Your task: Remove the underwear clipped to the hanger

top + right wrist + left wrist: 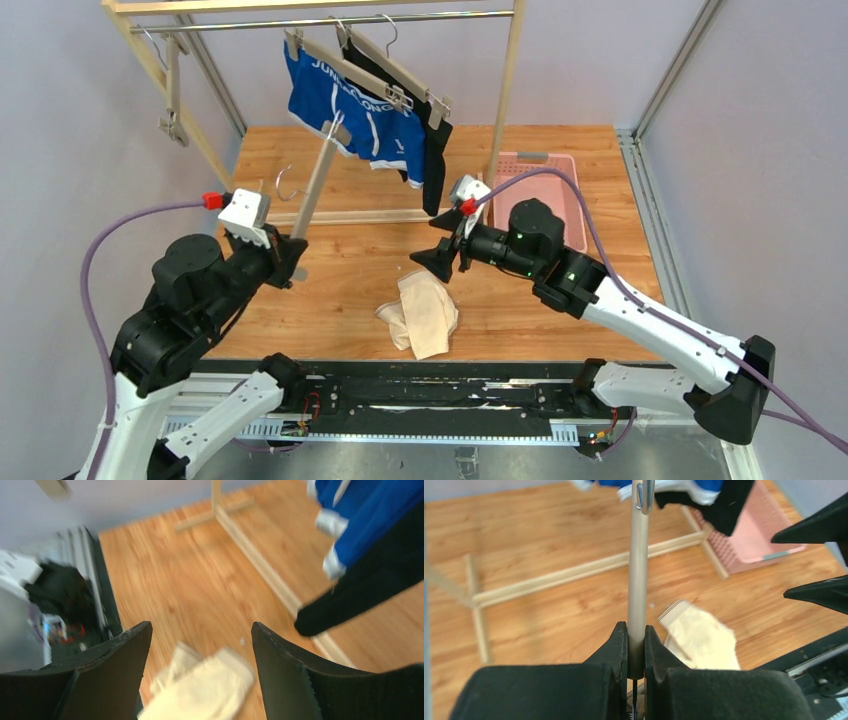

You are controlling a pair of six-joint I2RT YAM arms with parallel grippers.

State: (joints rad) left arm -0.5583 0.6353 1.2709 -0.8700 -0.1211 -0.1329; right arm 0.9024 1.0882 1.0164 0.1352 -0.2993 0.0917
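Clamping a bare hanger (322,170) in my left jaws, right jaws wide open and empty; cream briefs (425,315) off on the bench (350,270), blue briefs (350,110) and black briefs (435,150) still clipped.

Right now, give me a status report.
Left gripper shut on hanger. Right gripper open. Cream underwear on table; blue pair, black pair clipped up. Nothing blocking.
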